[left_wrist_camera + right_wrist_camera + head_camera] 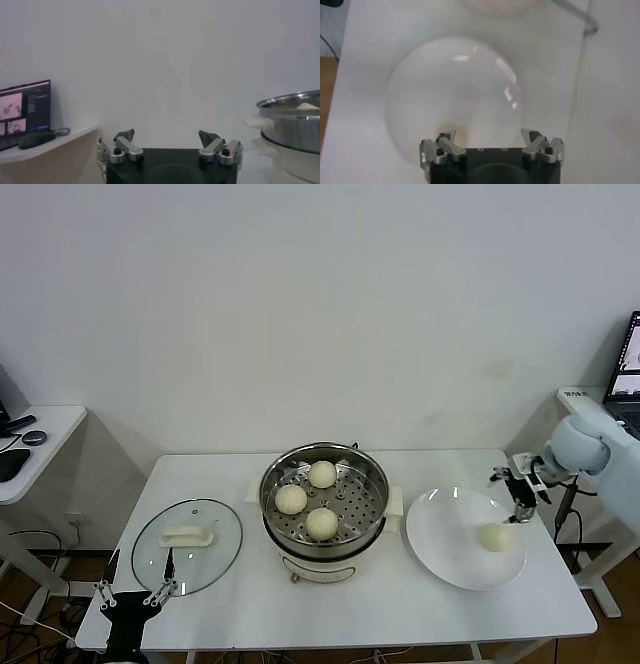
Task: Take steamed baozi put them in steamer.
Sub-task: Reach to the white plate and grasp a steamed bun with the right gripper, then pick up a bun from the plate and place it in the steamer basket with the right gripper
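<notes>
right pincer (513, 492) open above plate (440, 534), last baozi (495, 537) below

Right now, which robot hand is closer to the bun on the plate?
The right end effector hovers open just above the last baozi on the plate. The left end effector is parked far off, beside the glass lid.

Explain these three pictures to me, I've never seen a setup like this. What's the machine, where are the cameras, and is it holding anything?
It is a two-armed robot at a white table. The wide picture comes from a camera on its head; the other two come from cameras on its wrists. On the table stands a metal steamer holding three steamed baozi. A fourth bun lies on a white plate, and a glass lid lies on the steamer's other side. The right gripper is above the plate's far edge, open and empty. The left gripper waits at the table's near edge by the lid, also open and empty.
</notes>
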